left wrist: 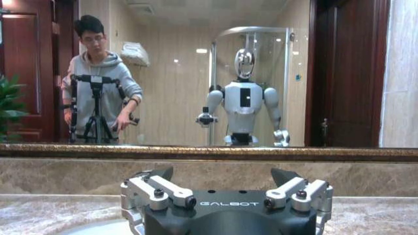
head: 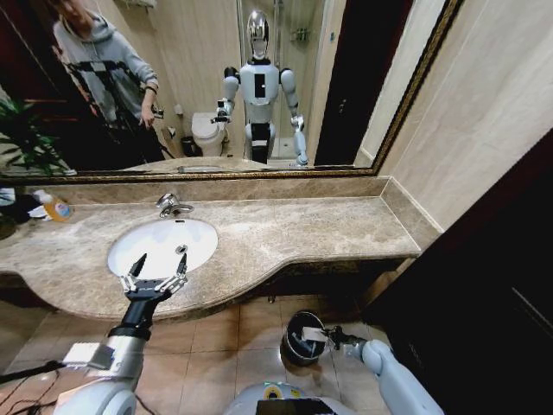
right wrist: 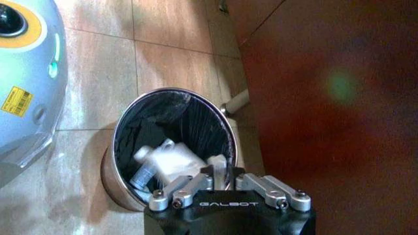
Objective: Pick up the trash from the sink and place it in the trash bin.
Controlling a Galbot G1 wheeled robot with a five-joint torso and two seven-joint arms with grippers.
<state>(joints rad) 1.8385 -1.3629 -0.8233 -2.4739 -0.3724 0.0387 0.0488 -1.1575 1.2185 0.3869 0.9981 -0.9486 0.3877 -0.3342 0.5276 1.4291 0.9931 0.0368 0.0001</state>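
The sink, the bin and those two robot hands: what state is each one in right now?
sink: basin looks clear, tap not running.
trash bin: open, dark liner in, white litter lying inside.
left gripper: jaws spread wide, holding nothing, over the sink's front edge.
right gripper: above the bin, jaws close together, something small and white between them.

White sink (head: pixel 200 238), chrome faucet (head: pixel 169 205), beige-brown veined marble counter (head: pixel 320 229); black-lined trash bin (right wrist: pixel 196 110), shiny rim, white trash (right wrist: pixel 166 161) inside.

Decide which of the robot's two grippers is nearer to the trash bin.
The right. The right gripper hangs directly over the trash bin on the floor, while the left gripper is up at the sink, open above the basin.
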